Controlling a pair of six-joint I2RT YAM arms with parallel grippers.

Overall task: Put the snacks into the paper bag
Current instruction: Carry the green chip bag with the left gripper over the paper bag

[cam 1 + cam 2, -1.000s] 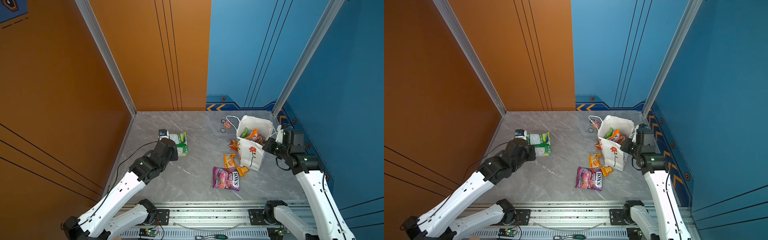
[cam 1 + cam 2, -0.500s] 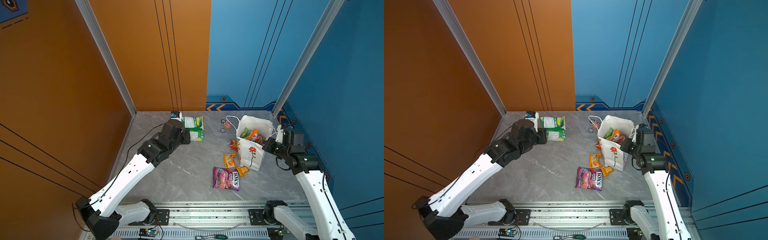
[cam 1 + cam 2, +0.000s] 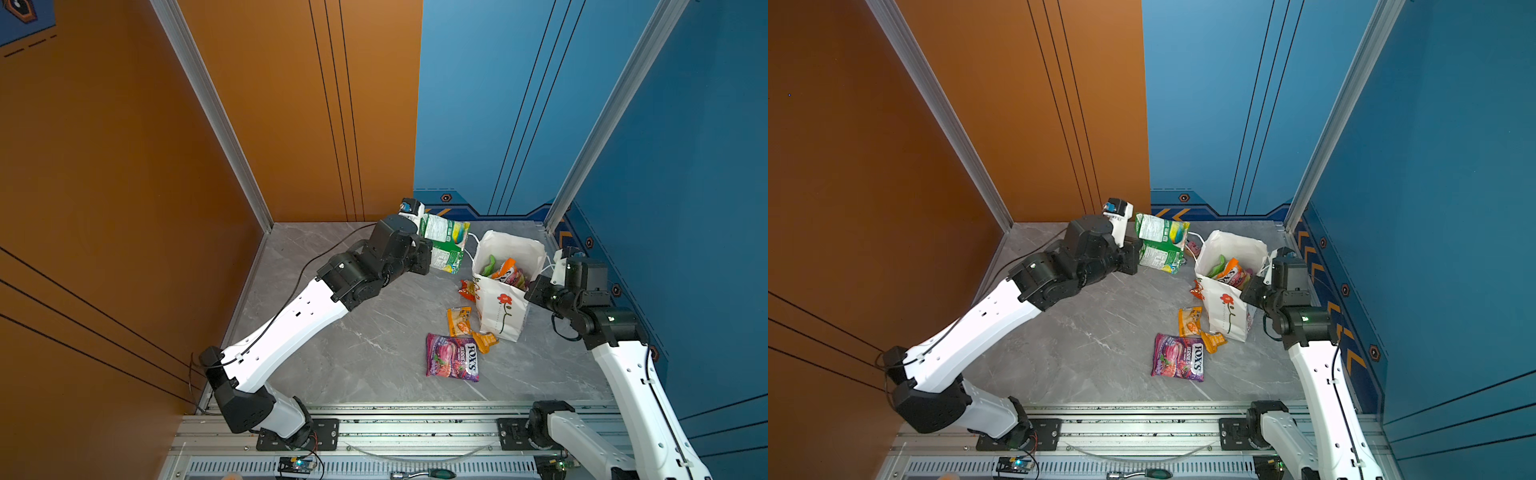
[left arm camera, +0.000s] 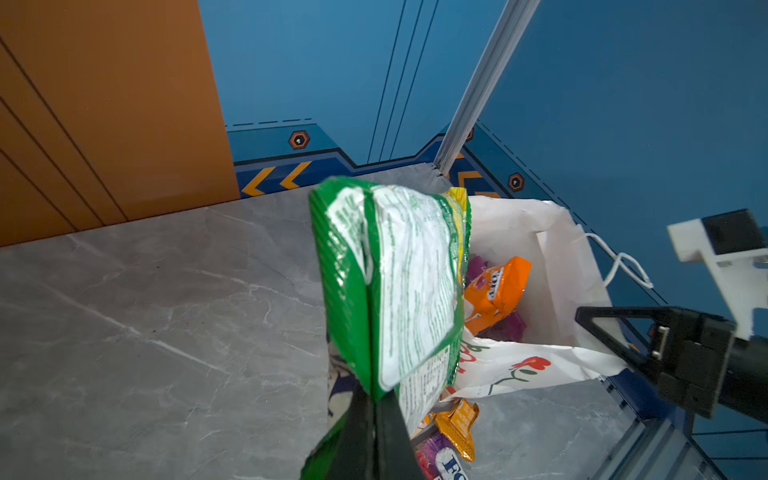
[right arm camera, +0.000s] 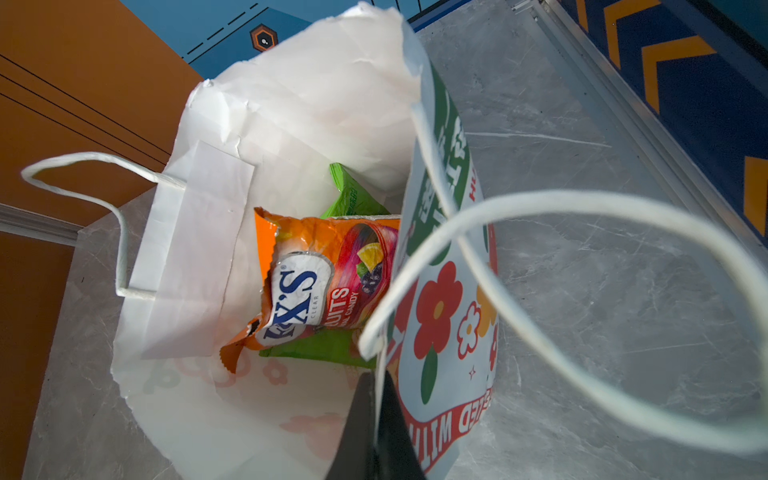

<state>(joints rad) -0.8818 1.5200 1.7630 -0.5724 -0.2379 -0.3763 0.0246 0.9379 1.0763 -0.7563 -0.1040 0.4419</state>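
- We are mid-carry: the left gripper (image 4: 374, 409), clamped on the green packet (image 4: 395, 282), holds it raised just beside the paper bag (image 3: 511, 249).
- The right gripper (image 5: 376, 399) is closed on the bag's rim.
- Next, we judge: swing over the mouth, then release.
- We read FOX'S BERRIES on the purple packet (image 3: 452, 361) on the table (image 3: 353, 332), and FOX'S on the orange packet (image 5: 324, 278) inside.
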